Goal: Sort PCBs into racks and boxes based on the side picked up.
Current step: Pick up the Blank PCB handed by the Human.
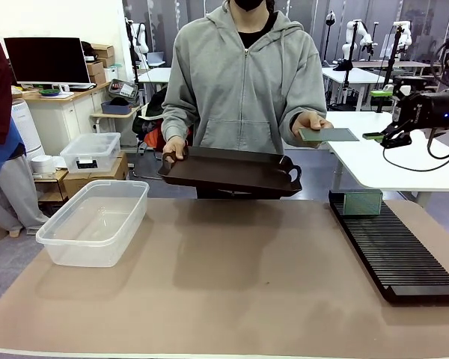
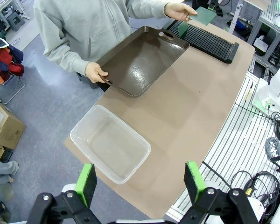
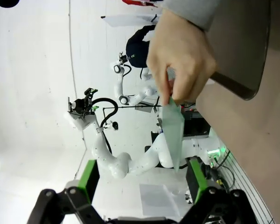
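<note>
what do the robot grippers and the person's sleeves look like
Both the left gripper and right gripper have black linkage fingers with green pads. A black cable loops from the right one. The person wears a grey zip hoodie with long sleeves.

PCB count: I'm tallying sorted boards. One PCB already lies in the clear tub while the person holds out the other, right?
No: the front view shows that PCB standing in the rack, not in the clear tub. The person does hold out the other PCB.
</note>
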You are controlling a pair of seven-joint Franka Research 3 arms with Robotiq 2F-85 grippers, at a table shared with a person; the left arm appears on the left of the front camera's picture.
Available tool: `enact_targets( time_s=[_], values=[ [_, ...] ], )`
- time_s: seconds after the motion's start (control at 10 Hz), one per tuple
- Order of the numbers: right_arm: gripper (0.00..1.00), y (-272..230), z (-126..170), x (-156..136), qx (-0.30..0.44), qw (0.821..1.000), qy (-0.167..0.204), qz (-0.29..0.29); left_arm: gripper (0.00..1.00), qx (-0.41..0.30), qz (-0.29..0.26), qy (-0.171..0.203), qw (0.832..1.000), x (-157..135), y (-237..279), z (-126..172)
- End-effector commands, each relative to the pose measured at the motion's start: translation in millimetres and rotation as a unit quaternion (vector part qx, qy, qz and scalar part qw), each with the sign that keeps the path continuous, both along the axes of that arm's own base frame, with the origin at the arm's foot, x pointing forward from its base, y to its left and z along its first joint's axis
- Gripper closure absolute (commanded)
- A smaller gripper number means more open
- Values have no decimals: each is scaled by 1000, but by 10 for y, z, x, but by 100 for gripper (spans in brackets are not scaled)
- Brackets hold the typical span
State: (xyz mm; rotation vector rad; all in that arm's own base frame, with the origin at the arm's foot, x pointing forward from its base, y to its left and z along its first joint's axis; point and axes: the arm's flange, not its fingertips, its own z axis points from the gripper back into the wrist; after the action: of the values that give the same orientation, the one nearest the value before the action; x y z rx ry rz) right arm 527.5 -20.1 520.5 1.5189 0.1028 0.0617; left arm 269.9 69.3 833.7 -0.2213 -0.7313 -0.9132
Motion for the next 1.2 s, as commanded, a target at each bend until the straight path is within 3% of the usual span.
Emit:
enact_targets(
  time_s=[0.0, 0.2, 1.1],
  values=[
    [0, 102, -49, 12, 18, 999, 23, 18, 0, -2, 2, 2, 1000, -1, -6, -17],
    [0, 177, -118, 34, 10, 999, 29, 31, 0, -2, 2, 2, 1000, -1, -6, -17],
    [0, 388, -259, 225, 25, 996, -24, 78, 0, -2, 2, 2, 1000, -1, -6, -17]
  ],
)
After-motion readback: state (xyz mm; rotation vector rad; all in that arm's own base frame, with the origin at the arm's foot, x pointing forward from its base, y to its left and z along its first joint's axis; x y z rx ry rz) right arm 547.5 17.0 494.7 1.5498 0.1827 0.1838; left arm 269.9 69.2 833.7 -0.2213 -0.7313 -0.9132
